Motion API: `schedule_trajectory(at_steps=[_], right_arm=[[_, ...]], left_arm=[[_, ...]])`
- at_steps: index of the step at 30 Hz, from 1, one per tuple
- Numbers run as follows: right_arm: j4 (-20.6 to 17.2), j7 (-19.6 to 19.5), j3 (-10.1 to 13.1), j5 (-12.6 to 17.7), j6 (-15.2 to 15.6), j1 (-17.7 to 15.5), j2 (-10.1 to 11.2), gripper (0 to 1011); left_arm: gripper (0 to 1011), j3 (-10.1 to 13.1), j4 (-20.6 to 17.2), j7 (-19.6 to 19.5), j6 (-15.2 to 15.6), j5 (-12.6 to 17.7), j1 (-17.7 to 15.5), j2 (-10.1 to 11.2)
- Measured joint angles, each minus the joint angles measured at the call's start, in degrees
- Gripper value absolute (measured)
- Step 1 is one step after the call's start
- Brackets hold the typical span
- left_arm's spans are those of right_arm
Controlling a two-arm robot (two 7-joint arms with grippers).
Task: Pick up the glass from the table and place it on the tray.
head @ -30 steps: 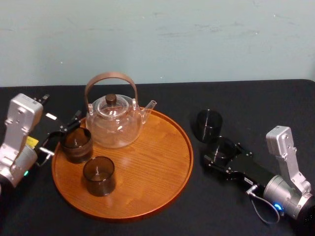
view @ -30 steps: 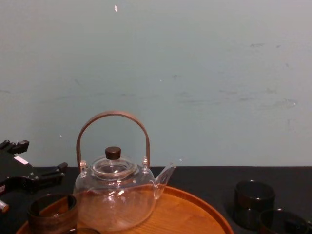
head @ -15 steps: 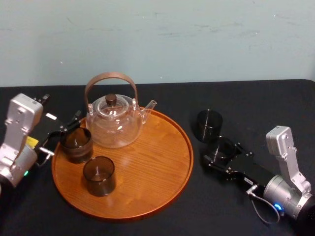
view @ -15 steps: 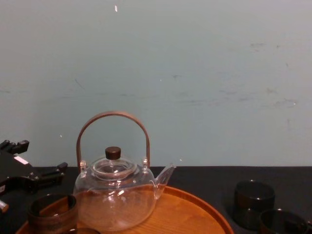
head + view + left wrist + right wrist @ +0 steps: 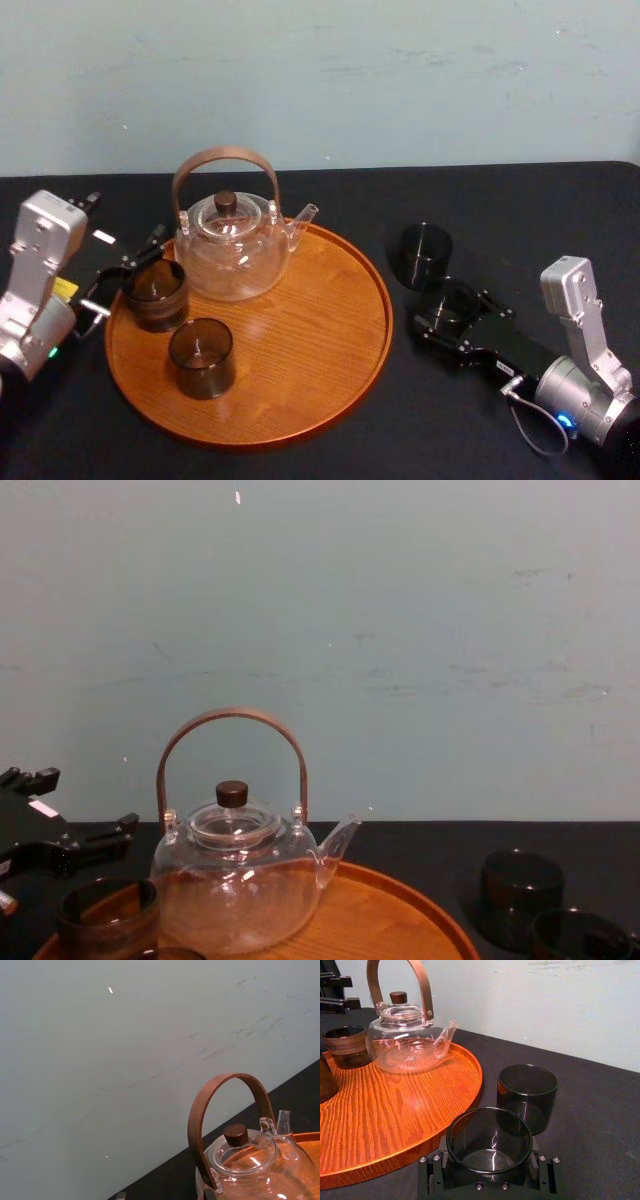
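Right of the tray, on the table, our right gripper is open around the glass, unmoved over the last second, so we judge the lift has not begun. Our left gripper waits spread at the tray's left edge.

From the head we look down; from the chest, low across. All four views share the teapot and tray.
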Motion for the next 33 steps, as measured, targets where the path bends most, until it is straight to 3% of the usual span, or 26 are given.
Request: schedule_trajectory(at_steps=[9, 14, 19, 25, 33], right_arm=[[-0.3, 0.6, 0.3, 0.6, -0.5, -0.3, -0.1, 905], [-2.4, 1.2, 0.1, 0.9, -0.8, -0.8, 0.1, 905], [-4.9, 1.6, -1.1, 0.1, -0.8, -1.1, 0.3, 905], [-7.7, 1.7, -4.2, -2.6, 0.4, -0.6, 0.3, 905], [-8.0, 2.0, -7.5, -5.0, 2.3, 1.3, -0.4, 905]], left_arm=[[1002, 0.0, 0.0, 0.0, 0.0, 0.0, 0.0, 0.0], [1001, 0.0, 0.0, 0.0, 0.0, 0.0, 0.0, 0.0], [1001, 0.0, 0.0, 0.0, 0.0, 0.0, 0.0, 0.0], [1001, 0.0, 0.0, 0.0, 0.0, 0.0, 0.0, 0.0], [1001, 0.0, 0.0, 0.0, 0.0, 0.0, 0.0, 0.0]])
